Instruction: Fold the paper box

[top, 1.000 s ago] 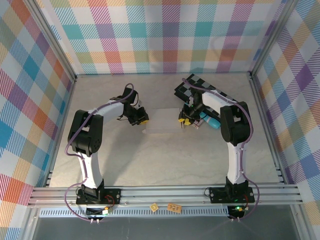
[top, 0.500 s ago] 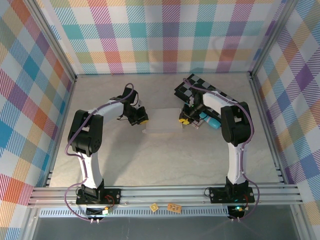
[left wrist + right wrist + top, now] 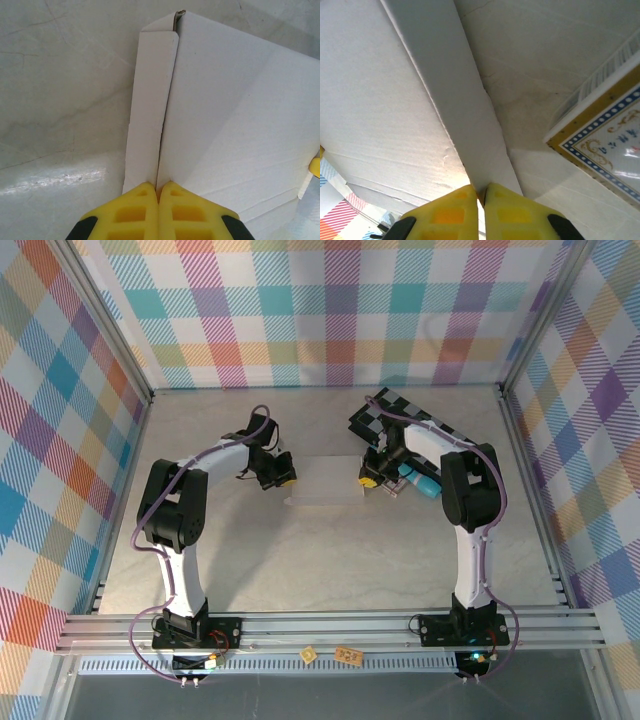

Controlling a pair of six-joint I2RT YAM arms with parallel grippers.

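Top external view showed the paper box (image 3: 325,483), smooth matte white card with a narrow creased flap at each end, lying flat mid-way along the pale marbled bench (image 3: 330,550). The left tool (image 3: 287,480) and right tool (image 3: 366,481) each pinched a flap edge. Plaid walls (image 3: 330,310) stood well apart from it.

Top camera overhead, facing down; wrist cameras close-in, opposite ends, sharing paper box (image 3: 240,100).

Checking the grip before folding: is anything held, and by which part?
Both are shut on the box: left gripper at the crease of its left side flap, right gripper at the right side flap.
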